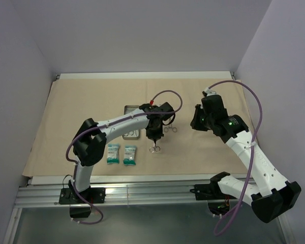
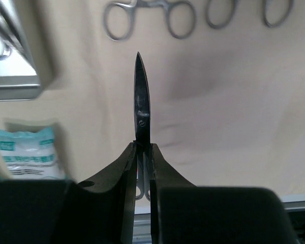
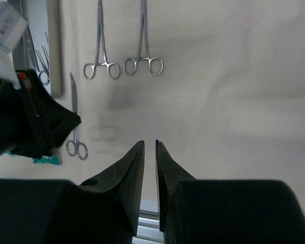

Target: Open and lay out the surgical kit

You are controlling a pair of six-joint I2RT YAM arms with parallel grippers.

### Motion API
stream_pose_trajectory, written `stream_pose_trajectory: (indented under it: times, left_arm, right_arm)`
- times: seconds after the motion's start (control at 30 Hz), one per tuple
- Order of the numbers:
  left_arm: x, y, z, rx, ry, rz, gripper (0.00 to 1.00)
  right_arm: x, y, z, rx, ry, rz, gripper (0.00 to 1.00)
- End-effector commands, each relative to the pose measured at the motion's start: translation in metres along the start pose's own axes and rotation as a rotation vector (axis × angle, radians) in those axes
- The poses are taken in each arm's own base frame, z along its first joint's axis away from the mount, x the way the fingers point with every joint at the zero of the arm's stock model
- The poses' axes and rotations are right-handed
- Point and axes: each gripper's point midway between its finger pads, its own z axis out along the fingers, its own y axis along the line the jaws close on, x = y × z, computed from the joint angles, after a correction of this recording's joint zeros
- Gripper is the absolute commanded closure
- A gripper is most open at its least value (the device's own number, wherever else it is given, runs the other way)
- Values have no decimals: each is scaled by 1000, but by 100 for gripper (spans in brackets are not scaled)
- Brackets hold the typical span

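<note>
A: Left gripper (image 2: 143,146) closest to the lens: pinched shut on the scissors (image 2: 141,96), gripped just behind the pivot screw, dark blade out past the tips, ring handles back between the fingers (image 2: 162,173)

B: Risk from here?

A: Thin flat steel in a narrow pinch, so likely to swivel about the grip, or slip out on a quick tilt or a hard set-down. Point-first contact with the tan wrap (image 1: 66,112): snag or tear possible. Also a chance of landing skewed, or across the forceps (image 3: 100,35), two of them laid side by side just beyond the blade tip

B: Position against the jaws?

A: Centred between them, flat face to the wrist camera, running in line with the fingers, not across. Seen from above: rings just showing below the gripper, low over the wrap. Touching it or not, cannot tell

B: Other arm?

A: Right gripper (image 3: 149,143) well off to the side over bare wrap, jaws a narrow slit apart, nothing between. No use against a slipping tool from there

B: Round about?

A: Grey tray (image 2: 12,86) just beside the grip on the left, more instruments inside, too blurred to name. Teal-white packets (image 1: 113,153) near, toward the arm bases, two side by side, clear of the scissors. Worth keeping the blade away from both on the way down
</note>
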Motion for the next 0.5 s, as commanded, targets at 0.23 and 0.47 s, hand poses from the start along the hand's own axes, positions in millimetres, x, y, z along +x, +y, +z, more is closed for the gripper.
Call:
stream_pose_trajectory:
  times: [0.23,0.47]
  left_arm:
    - [12,-43,22,54,-1,14,100]
    - [26,-40,42,28,43,2,100]
  right_arm:
    - [-12,-4,-9,16,-49,5,78]
    - [-25,-2,-27,10,-101,29,78]
